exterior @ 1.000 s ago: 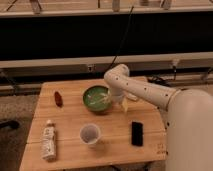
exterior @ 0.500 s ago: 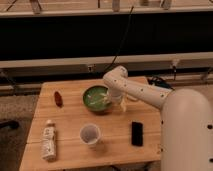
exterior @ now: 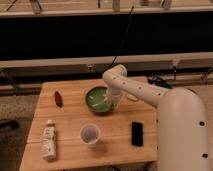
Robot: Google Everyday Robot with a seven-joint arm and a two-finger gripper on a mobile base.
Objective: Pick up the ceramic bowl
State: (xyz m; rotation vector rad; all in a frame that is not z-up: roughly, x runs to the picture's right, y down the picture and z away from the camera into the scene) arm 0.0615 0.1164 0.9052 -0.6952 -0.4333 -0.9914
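My hand (exterior: 115,101) sits at the ceramic bowl's (exterior: 98,98) right rim; grip state unclear. Step: grasping. Next: secure, then lift.

The gripper (exterior: 114,101) sits at the green ceramic bowl's (exterior: 97,99) right rim on the table (exterior: 75,122).

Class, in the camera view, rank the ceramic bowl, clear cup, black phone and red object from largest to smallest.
1. ceramic bowl, with the gripper at its right rim.
2. and 3. clear cup and black phone: look alike, unranked.
4. red object.
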